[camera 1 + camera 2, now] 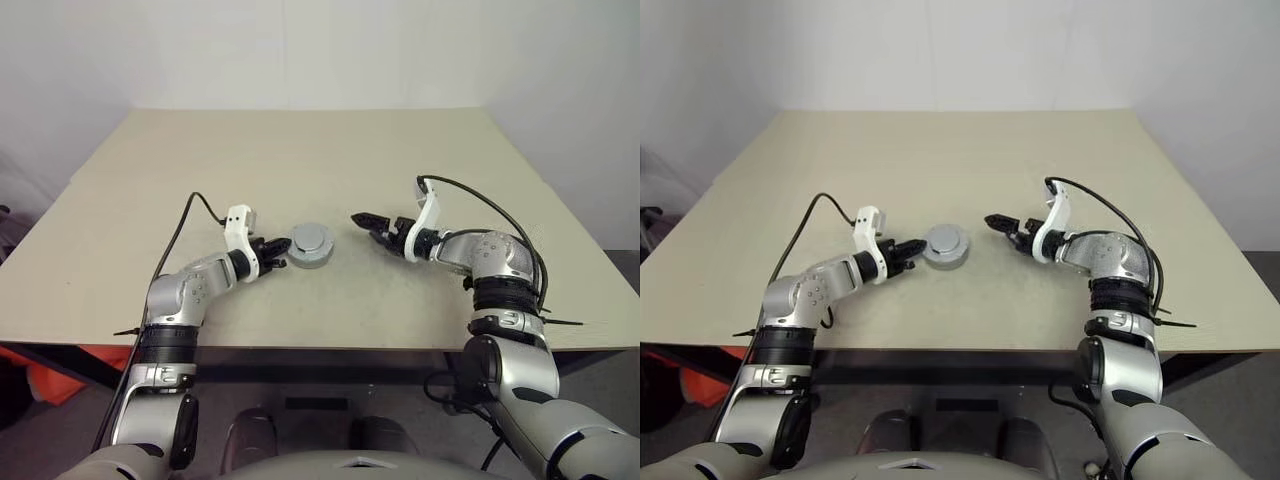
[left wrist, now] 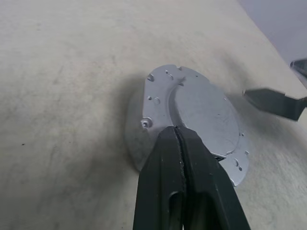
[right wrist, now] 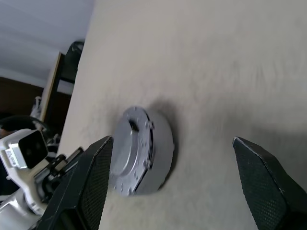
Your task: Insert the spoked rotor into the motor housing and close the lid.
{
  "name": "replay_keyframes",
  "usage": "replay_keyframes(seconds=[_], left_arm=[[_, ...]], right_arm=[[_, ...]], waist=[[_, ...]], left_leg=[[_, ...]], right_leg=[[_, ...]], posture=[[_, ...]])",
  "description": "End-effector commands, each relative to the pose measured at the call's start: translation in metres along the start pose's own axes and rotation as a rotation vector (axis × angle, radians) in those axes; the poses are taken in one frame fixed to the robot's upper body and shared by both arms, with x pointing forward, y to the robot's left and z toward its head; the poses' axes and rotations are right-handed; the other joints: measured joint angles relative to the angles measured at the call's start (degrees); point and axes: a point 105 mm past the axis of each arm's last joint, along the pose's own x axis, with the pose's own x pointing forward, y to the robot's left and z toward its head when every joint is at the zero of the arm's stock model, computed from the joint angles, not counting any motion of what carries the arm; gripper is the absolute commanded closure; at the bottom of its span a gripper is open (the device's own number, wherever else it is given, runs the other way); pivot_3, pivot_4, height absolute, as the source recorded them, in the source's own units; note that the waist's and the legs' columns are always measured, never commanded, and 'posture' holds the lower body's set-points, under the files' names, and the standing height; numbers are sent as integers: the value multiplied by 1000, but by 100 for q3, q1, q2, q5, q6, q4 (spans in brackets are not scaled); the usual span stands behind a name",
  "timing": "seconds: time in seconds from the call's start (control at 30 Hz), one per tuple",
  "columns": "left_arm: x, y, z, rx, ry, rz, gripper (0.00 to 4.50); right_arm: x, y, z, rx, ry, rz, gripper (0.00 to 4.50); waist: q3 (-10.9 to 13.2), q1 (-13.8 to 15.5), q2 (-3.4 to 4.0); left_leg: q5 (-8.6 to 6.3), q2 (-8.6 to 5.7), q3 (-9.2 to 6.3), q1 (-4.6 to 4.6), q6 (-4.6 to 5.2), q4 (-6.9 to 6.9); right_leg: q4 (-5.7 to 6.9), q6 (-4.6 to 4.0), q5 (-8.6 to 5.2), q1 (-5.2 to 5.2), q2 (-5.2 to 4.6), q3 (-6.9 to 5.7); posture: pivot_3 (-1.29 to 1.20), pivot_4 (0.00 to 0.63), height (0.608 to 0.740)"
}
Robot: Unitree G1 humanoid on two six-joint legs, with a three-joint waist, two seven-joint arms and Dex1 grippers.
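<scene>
Housing [image 1: 311, 244] lidded on tabletop [image 1: 300, 150]; steadied by closed left fingers [image 2: 180, 158]; right fingers [image 3: 93, 182] wide, apart, likely for clearance.

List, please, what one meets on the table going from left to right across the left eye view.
left gripper, shut, at the edge of the housing → motor housing with its silver lid on → bare table → right gripper, jaws open and apart from the housing.
</scene>
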Motion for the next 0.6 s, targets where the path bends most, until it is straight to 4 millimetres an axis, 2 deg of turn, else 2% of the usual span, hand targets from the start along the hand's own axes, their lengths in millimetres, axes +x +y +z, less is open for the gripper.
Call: replay_keyframes(seconds=[0.03, 0.3, 0.6], left_arm=[[2, 0, -11, 6, 45, 9, 4500], [-3, 7, -7, 17, 33, 39, 4500], [-5, 10, -6, 21, 24, 60, 4500]], right_arm=[[3, 7, -3, 40, 15, 34, 36], [28, 22, -41, 82, 126, 83, 36], [59, 49, -55, 131, 140, 185, 36]], waist=[[0, 1, 0], [0, -2, 0], [-1, -25, 1]], left_leg=[[0, 1, 0, 0, 0, 0], [1, 3, 0, 1, -2, -5], [5, 4, 1, 18, -9, -25]], right_leg=[[0, 5, -3, 0, 0, 0], [-2, 7, -4, 0, -2, 2], [-1, 9, -6, 0, 0, 2]], posture=[[0, 0, 740], [0, 0, 740], [0, 0, 740]])
